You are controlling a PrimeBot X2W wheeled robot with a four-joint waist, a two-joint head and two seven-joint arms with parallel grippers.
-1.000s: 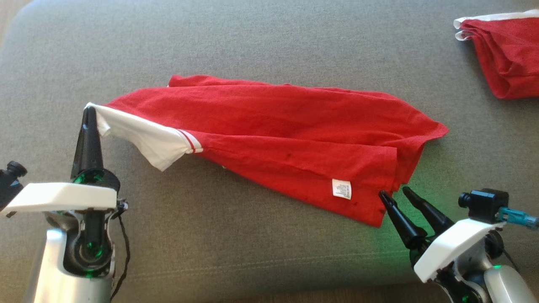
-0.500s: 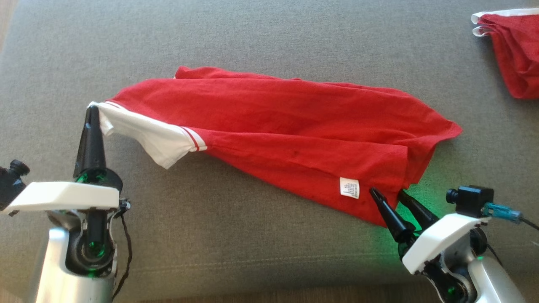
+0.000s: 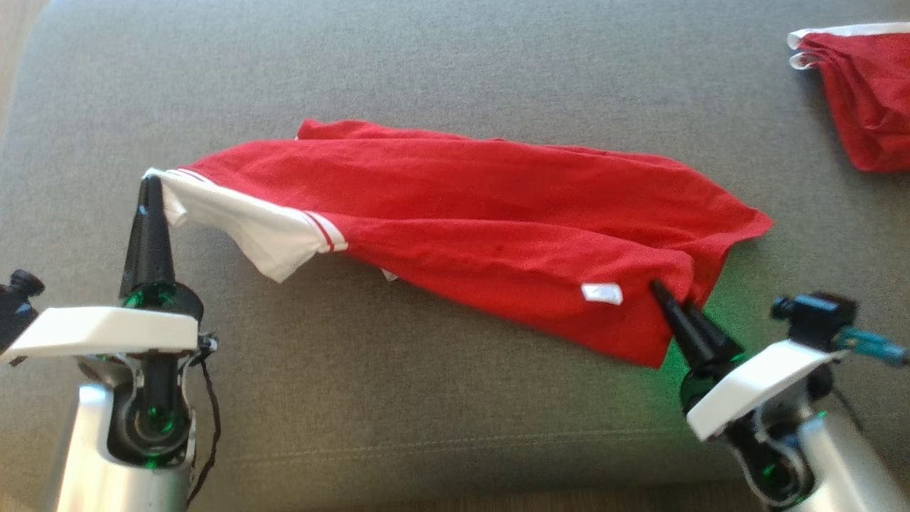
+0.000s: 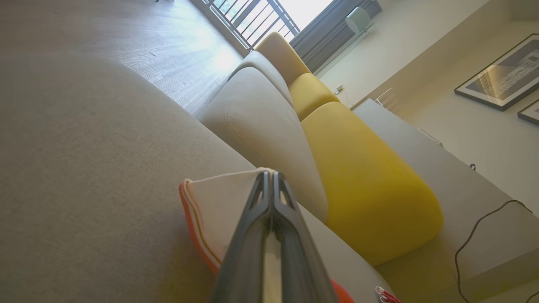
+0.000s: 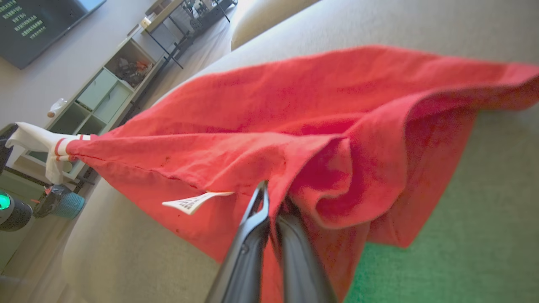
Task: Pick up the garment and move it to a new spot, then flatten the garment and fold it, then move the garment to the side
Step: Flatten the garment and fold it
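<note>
Grey sofa: left pincer, right pincer gripping garment

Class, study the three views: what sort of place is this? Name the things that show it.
Probably a home living room: a grey sofa, yellow cushions, a framed picture on the wall and a shelf unit.

The garment is plain red, apart from a white sleeve banded with thin red stripes and a small white label that seems to carry dark print. Beneath the garment the cushion is flecked grey, tinted green just right of its hem. Far right of the garment, another cloth is red with white trim.
</note>
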